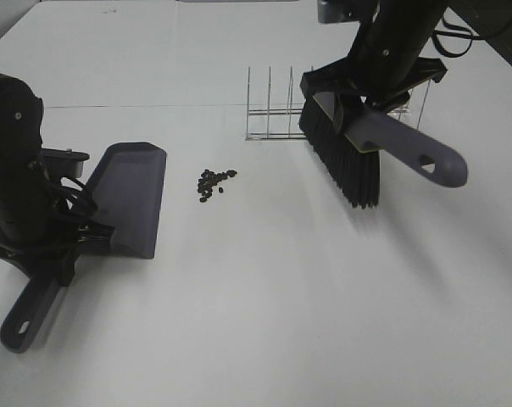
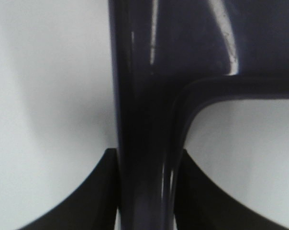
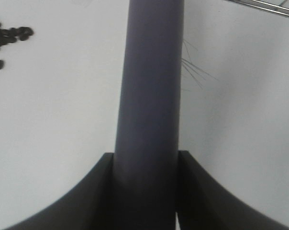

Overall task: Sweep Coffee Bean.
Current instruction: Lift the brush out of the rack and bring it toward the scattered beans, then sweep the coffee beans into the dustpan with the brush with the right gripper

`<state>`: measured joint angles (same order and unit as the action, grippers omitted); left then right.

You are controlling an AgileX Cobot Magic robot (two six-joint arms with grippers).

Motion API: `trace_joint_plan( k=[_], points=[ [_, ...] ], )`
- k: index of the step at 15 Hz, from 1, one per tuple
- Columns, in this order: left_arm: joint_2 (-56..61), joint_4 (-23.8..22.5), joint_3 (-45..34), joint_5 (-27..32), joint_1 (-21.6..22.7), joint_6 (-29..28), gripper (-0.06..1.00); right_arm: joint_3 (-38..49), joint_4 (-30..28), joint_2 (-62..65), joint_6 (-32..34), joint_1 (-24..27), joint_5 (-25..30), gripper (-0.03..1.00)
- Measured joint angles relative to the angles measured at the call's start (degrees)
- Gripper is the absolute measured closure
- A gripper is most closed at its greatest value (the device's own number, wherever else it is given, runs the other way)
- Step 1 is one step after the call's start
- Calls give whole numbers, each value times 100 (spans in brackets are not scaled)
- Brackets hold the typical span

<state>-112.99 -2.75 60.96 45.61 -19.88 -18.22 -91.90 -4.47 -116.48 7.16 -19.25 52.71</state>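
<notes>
Exterior high view shows the coffee beans (image 1: 215,181) as a small loose cluster of tiny dark, oval grains lying on the white table (image 1: 281,322). They sit near the long edge of the grey dustpan (image 1: 129,199) without touching it, and well apart from the brush (image 1: 349,157). A few grains lie slightly off from the main clump. In the right wrist view the beans (image 3: 8,36) reach the frame's edge, so part of the cluster is cut off.

The left pincer (image 1: 57,254) is closed on the dustpan handle, and the arm hides where handle meets pan. In the left wrist view the pincer (image 2: 145,191) clamps the dark, blurred handle of the dustpan (image 2: 144,96).

The right pincer (image 1: 362,106) grips the brush handle. From the wrist, this pincer (image 3: 145,191) and the handle of the brush (image 3: 151,86) cover the bristle block, and only stray hairs show. The bristle tips are clear of the table. A wire rack (image 1: 269,114) stands behind, partly hidden by the brush.
</notes>
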Motion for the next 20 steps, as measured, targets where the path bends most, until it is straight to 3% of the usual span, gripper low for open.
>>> trace_joint_plan(
  k=[3,6,10,15,20],
  points=[
    [-212,143,23,-229,-109,-11,68,34,-1530,-464,796,-659,-160,61],
    [-332,172,97,-229,-332,-23,68,-269,-1776,-1066,905,-1261,-109,61],
    [-344,201,120,-195,-332,-6,68,-900,-1473,-1570,676,-1599,246,61],
    [-344,275,120,-212,-332,6,68,-2739,-550,-2458,258,-2240,1077,61],
    [-344,309,120,-218,-332,6,68,-3833,46,-2704,258,-2395,1621,61]
  ],
)
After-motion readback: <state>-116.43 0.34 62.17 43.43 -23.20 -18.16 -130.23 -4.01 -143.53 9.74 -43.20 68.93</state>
